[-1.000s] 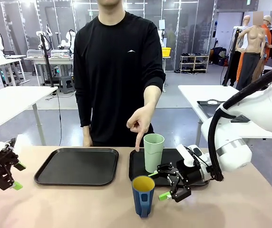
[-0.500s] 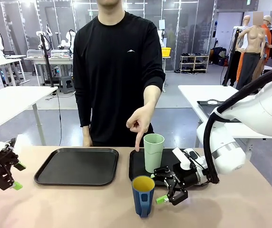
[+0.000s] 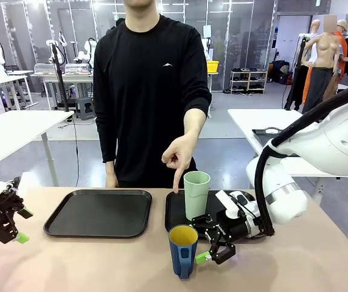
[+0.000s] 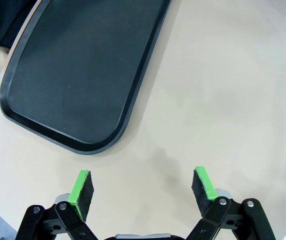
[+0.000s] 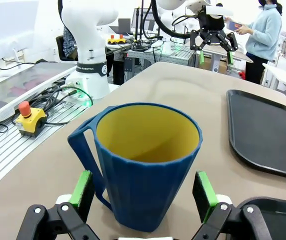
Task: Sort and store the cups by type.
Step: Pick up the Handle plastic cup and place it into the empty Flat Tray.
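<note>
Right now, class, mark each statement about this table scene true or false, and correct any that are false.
1. The mint-green tumbler stands upright on the right-hand tray. True.
2. The blue mug lies on its side. False: it stands upright on the table, in front of that tray.
3. The right gripper is open, its green pads on either side of the mug. True.
4. The left-hand tray holds a cup. False: nothing rests on it.
5. The person's hand points down toward the right-hand tray, beside the tumbler. True.
6. The left gripper is shut on the mug. False: it is open above bare table near the left-hand tray.
</note>
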Motion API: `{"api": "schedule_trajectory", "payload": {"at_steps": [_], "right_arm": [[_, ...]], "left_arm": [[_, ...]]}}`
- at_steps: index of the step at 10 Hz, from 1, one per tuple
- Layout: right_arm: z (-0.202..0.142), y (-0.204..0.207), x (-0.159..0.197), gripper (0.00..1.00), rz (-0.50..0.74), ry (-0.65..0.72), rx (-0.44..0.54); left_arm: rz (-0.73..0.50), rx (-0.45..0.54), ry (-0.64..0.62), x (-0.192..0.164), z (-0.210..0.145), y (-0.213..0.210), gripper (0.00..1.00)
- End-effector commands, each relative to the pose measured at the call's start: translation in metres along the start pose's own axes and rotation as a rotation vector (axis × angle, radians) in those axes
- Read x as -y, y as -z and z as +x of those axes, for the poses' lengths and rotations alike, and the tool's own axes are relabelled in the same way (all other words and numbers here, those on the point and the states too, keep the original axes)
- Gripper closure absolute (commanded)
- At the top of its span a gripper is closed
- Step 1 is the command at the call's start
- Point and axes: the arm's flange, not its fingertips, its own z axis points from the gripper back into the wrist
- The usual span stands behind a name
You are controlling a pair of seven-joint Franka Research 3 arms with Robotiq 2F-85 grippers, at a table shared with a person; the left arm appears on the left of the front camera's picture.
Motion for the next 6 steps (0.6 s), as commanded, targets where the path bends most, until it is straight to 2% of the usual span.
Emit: {"api": "schedule_trajectory", "payload": {"at_steps": [1, 6], "right_arm": [[-0.002, 0.009, 0.01, 0.0, 0.045, -0.003, 0.004], [-0.007, 0.021, 0.015, 0.0, 0.06, 0.008, 0.009]], "left_arm": [[0.009, -0.018, -0.003, 0.0, 0.0, 0.002, 0.0], [0.009, -0.018, -0.003, 0.0, 0.0, 0.002, 0.0]]}}
